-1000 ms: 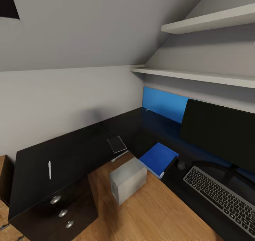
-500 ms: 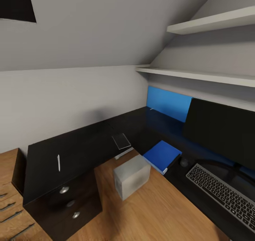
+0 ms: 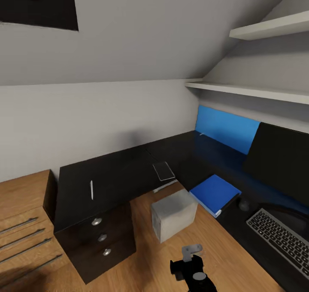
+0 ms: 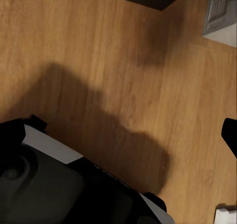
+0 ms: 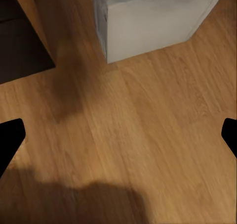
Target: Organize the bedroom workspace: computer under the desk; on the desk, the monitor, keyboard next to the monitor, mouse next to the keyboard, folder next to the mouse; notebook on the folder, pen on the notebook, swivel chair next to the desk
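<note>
We've got a wood floor (image 3: 223,257) running under everything, plain grey wall (image 3: 86,116) behind, sloped ceiling (image 3: 150,30) above it. Two white shelves (image 3: 257,92) hang on the right, one over the other, with a blue panel (image 3: 225,129) below the lower one. A wooden dresser (image 3: 21,227) with long bar handles sits far left, and there's a dark window (image 3: 43,4) up top.

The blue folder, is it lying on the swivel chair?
No, the blue folder lies flat on the black desk, between the small notebook and the keyboard.
</note>
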Tool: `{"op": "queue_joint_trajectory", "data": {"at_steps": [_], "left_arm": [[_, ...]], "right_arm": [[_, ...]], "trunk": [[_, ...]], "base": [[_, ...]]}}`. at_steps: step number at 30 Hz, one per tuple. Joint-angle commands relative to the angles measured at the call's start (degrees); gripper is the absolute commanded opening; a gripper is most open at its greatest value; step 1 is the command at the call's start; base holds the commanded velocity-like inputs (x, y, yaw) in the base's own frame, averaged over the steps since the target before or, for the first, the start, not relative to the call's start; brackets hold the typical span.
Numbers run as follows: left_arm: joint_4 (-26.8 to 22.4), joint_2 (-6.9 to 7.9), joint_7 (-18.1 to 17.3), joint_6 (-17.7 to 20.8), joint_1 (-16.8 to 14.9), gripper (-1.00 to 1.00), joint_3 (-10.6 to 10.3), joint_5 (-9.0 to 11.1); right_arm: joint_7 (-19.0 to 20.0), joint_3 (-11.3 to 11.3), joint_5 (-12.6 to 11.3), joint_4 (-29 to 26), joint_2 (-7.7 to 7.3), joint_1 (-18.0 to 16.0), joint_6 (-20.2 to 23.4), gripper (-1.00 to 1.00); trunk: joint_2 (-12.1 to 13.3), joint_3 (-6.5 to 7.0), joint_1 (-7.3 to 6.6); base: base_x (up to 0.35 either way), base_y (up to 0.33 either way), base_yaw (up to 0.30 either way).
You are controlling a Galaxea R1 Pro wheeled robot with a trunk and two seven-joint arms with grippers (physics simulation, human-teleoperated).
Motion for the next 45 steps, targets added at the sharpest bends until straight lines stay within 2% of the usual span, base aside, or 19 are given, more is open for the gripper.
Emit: {"op": "queue_joint_trajectory", "data": {"at_steps": [1,3,4,7,11,13,18,19,20,27,37,41,45], "left_arm": [[-0.13,-0.15,0.63,0.11,-0.01,1.00,-0.07,-0.22],[-0.10,-0.56,1.12,0.11,-0.03,1.00,-0.07,-1.22],[-0.09,-0.96,1.48,0.11,-0.07,1.00,-0.04,-2.07],[-0.07,-1.35,1.79,0.11,-0.23,1.00,-0.01,-2.80],[0.06,-1.75,2.03,0.11,-0.46,1.00,0.01,-3.37],[0.37,-1.95,2.09,0.11,-0.59,1.00,0.06,-3.51],[0.63,-2.10,2.17,0.11,-0.71,1.00,0.14,-3.61],[0.74,-2.11,2.14,0.11,-0.78,1.00,0.17,-3.64],[0.76,-2.11,2.11,0.11,-0.82,1.00,0.18,-3.65],[0.85,-2.00,1.61,0.16,-0.95,1.00,0.40,-3.60],[0.99,-1.85,1.42,0.12,-0.93,1.00,0.05,-3.65],[1.00,-1.84,1.41,0.11,-0.91,1.00,-0.02,-3.66],[1.00,-1.84,1.41,0.11,-0.92,1.00,0.06,-3.66]], "right_arm": [[-0.89,-0.46,-0.56,-0.01,0.62,-1.14,0.68,1.00],[-1.65,-1.98,-0.57,0.14,2.16,-3.35,2.32,1.00],[-2.28,-3.36,-0.57,0.24,3.93,-5.57,4.55,1.00],[-2.92,-4.70,-0.51,0.31,6.31,-8.44,7.89,1.00],[-3.58,-5.60,-0.25,-1.46,8.35,-11.46,10.97,1.00],[-5.08,-5.72,-0.05,-5.73,8.82,-12.16,12.16,1.00],[-11.67,-5.69,0.03,-15.01,9.11,-12.57,17.16,1.00],[-15.02,-5.68,0.02,-19.21,9.20,-12.82,19.75,1.00],[-15.48,-5.71,0.04,-19.83,9.21,-12.91,20.11,1.00],[-17.53,-7.09,0.02,-22.36,8.89,-15.21,21.31,1.00],[-17.45,-15.17,-0.03,-22.10,8.46,-17.76,21.29,1.00],[-17.43,-16.56,0.09,-21.94,8.36,-18.29,19.92,1.00],[-17.43,-16.75,0.06,-21.80,8.32,-18.38,19.53,1.00]], "trunk": [[-0.04,-0.06,0.01],[-0.04,-0.06,0.01],[-0.04,-0.06,0.01],[-0.04,-0.06,0.01],[-0.04,-0.14,0.01],[-0.04,-0.21,0.01],[-0.04,-0.42,0.01],[-0.04,-0.47,0.01],[-0.04,-0.52,0.01],[-0.04,-0.77,0.01],[-0.04,-0.83,0.01],[-0.04,-0.83,0.01],[-0.04,-0.83,0.01]], "base": [[0.000,0.000,0.280],[0.000,0.000,0.280],[0.000,0.000,0.280],[0.000,0.000,0.280],[0.000,0.000,0.260],[0.000,0.000,0.239],[0.000,0.000,0.229],[0.000,0.000,0.202],[0.000,0.000,0.198],[0.000,0.000,0.135],[0.148,0.000,0.023],[0.315,0.000,-0.002],[0.336,0.000,-0.013]]}}
